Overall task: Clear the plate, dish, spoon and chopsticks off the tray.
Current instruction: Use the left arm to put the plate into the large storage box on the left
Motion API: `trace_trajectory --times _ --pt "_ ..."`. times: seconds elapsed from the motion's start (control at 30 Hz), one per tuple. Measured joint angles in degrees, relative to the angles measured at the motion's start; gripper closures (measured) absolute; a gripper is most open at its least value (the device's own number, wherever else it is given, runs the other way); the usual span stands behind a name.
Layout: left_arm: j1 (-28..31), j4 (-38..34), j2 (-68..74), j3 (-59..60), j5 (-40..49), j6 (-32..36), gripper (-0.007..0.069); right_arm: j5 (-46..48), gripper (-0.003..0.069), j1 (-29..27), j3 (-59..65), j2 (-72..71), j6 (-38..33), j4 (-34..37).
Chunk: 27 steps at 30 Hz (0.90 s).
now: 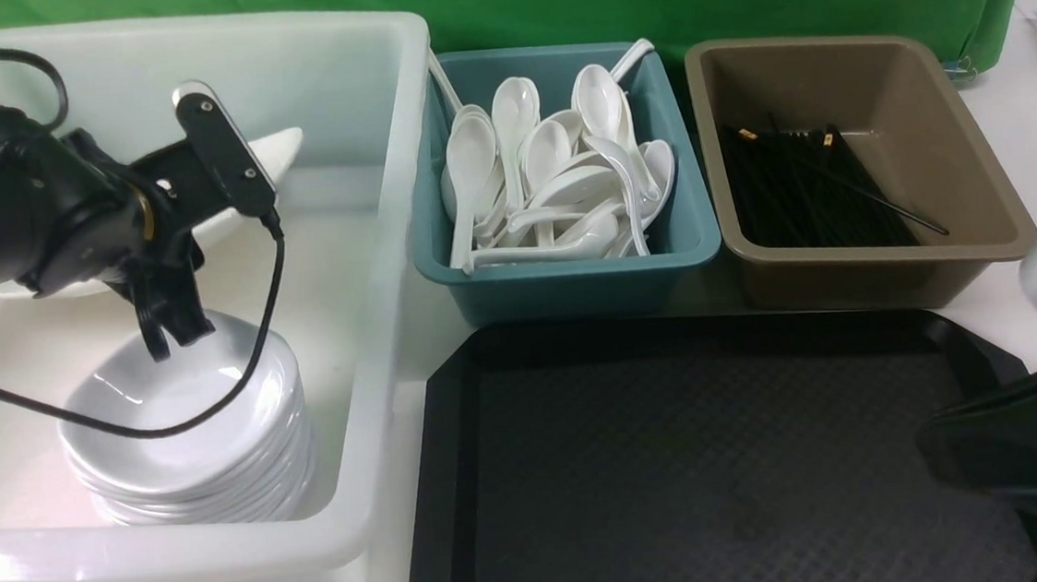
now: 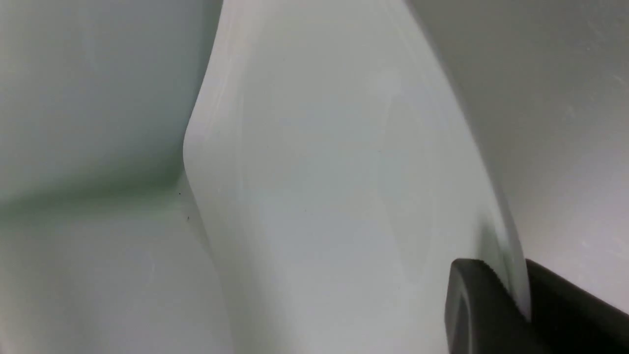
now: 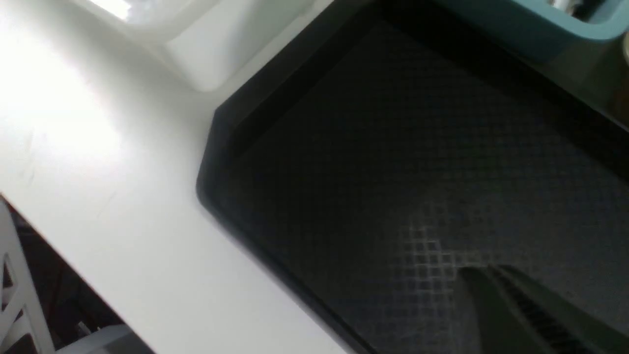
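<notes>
The black tray (image 1: pixel 726 460) lies bare, the right gripper (image 3: pixel 496 295) clenched on nothing well above its floor. Beyond the tray's left edge, in the white bin (image 1: pixel 388 273), the left gripper (image 2: pixel 516 300) pinches the plate's (image 2: pixel 344 172) rim behind stacked dishes (image 1: pixel 191 428).

tray (image 1: pixel 459 481): black, diamond-textured | plate (image 2: pixel 344 172): white | spoon tub (image 1: pixel 573 277): teal

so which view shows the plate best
The left wrist view: the plate fills it, its rim pinched in the left tool inside the white bin. The front view shows only a corner of it behind the left arm. The right wrist view shows none of it, only the tray.
</notes>
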Motion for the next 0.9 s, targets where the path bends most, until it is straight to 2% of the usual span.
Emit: trace_trajectory --times 0.2,0.23,0.27,0.5,0.8,0.87,0.9 --pt "0.0 -0.75 0.0 0.0 -0.06 -1.18 0.0316 -0.05 0.0638 3.73 0.0 0.0 -0.06 0.28" --pt "0.0 -0.92 0.0 -0.01 -0.06 -1.18 0.0302 -0.05 0.0638 3.81 0.0 0.0 -0.06 0.28" --pt "0.0 -1.83 0.0 -0.01 -0.11 -1.23 0.0253 -0.05 0.0637 4.22 0.0 0.0 0.21 0.34" --pt "-0.28 -6.32 -0.41 -0.12 -0.6 -1.23 0.0128 1.48 0.0628 4.39 0.0 0.0 1.29 1.1" --pt "-4.51 -11.02 -9.04 -0.12 -0.79 -1.23 0.012 6.77 0.0624 4.39 0.0 -1.3 1.41 0.98" --pt "-7.43 -17.77 -14.52 -0.12 0.16 -1.23 0.0171 7.35 0.0624 4.39 0.0 -2.14 1.54 0.24" --pt "-9.36 -24.78 -18.45 -0.12 1.21 -1.23 0.0231 7.83 0.0622 4.39 0.0 -2.77 1.7 -0.34"
